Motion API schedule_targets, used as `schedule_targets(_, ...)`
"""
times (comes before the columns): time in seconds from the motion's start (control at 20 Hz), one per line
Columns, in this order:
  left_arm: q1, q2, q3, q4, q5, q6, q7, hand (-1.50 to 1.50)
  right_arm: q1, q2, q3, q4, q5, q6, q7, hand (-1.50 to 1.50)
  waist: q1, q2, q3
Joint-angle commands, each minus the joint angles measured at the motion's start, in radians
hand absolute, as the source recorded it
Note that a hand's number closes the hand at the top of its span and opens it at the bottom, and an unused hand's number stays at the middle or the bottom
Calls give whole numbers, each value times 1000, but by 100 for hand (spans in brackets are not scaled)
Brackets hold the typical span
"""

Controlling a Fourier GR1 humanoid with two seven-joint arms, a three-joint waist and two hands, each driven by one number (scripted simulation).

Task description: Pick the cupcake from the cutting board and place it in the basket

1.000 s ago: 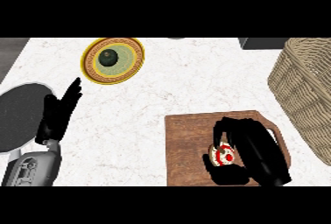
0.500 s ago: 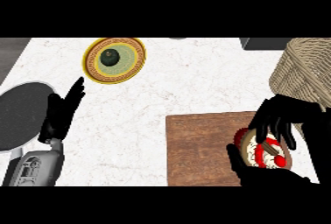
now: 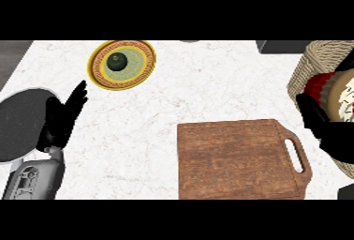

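Near edge of counter [image 3: 207, 84]: cutting board [image 3: 235, 159] lies bare, handle slot toward the right edge. No cupcake on it, where a second ago the right hand covered one at the board's right side. Change noted: cupcake lifted clear of the board and carried toward the right edge of the counter, over the basket [image 3: 311, 61]. Judged: pick step complete, transfer nearly complete, release not yet done.

Left edge: left hand [image 3: 62, 119] upright beside a dark round pan [image 3: 21, 122], fingers straight and holding nothing. Resting, position unchanged against the earlier pictures.

Right edge: right hand [image 3: 325, 129] seen only in part, dark fingers curled against the underside of the cupcake [image 3: 332, 93]. Cupcake appears large, red and cream, tilted, cut off by the right border. Sits in contact with the fingers, on their far side, within or just above the basket's rim; which of the two cannot be told. Grasp judged as closed round the cupcake.

Far left corner: yellow-rimmed plate [image 3: 123, 64] with a dark green item at centre, well apart from the work.

Next move, as judged: lower into the basket, then open the fingers.
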Motion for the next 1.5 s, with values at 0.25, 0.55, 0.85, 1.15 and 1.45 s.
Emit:
schedule_targets(0.25, -15, -21, -14, -28, -14, 25, 36, 0, -70, -376, -58, 268, 88, 199, -47, 150, 10, 6, 1)
schedule_targets(0.55, 23, -14, -24, -35, -14, 0, -1, 0, -4, -583, -156, 478, 104, 220, -281, 150, 14, 10, 2)
schedule_targets(0.85, 22, -28, -18, -2, -22, 17, -40, 0, 112, -672, -207, 628, 161, 78, -524, 150, 10, 8, 2)
schedule_targets(1.15, -31, 4, 10, 22, 10, -25, -7, 0, 138, -723, -200, 882, 180, -49, -813, 150, 18, 11, 2)
schedule_targets(1.45, 11, 13, 16, -33, 8, -27, -5, 0, 200, -711, -169, 940, 215, -100, -881, 150, 15, 7, 2)
